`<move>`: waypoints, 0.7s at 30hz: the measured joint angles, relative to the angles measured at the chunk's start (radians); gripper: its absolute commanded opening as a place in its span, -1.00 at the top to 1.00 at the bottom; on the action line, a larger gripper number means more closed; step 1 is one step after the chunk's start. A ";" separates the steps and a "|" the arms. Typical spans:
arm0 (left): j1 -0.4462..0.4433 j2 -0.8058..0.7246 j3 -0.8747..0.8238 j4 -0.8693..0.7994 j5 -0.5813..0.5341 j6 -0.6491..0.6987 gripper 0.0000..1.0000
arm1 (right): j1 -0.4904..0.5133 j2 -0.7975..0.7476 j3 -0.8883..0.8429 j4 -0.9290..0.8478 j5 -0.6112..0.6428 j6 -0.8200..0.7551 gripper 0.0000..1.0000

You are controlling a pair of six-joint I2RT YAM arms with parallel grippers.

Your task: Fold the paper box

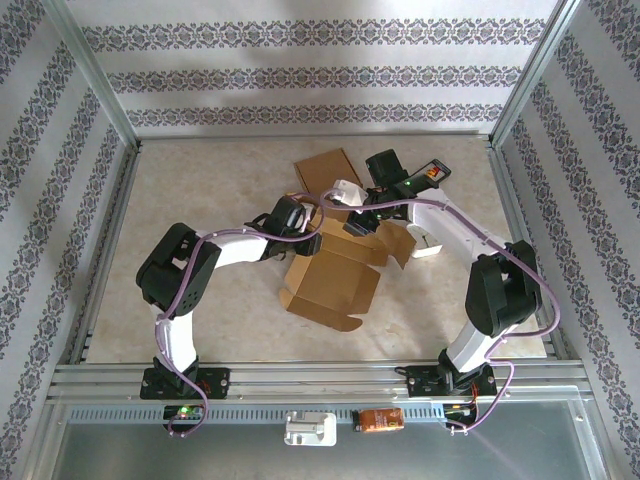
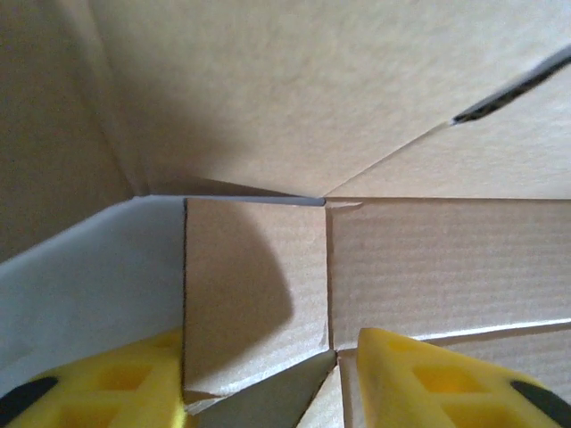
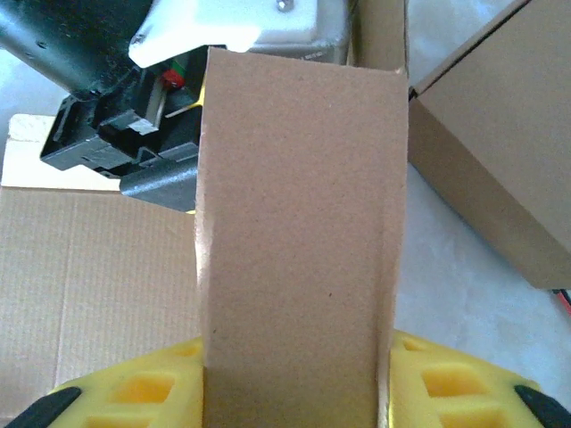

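The brown paper box [image 1: 330, 282] lies in the middle of the table with its flaps spread, its open end toward the back. My left gripper [image 1: 303, 224] reaches into that end from the left. In the left wrist view its yellow fingers [image 2: 98, 388] stand apart around an inner flap [image 2: 254, 285]; the right finger does not touch it. My right gripper [image 1: 352, 218] comes in from the right. Its yellow fingers [image 3: 116, 392] press both edges of an upright box flap [image 3: 299, 223]. The left arm's wrist [image 3: 161, 98] sits just beyond that flap.
A flat cardboard panel [image 1: 325, 172] lies behind the box toward the back wall. Metal frame rails [image 1: 110, 250] edge the table left and right. A white part [image 1: 310, 430] and an orange one [image 1: 380, 420] rest on the front ledge.
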 measured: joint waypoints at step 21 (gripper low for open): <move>-0.030 -0.012 -0.019 0.038 0.105 0.143 0.07 | -0.006 0.011 0.000 0.002 0.013 0.036 0.30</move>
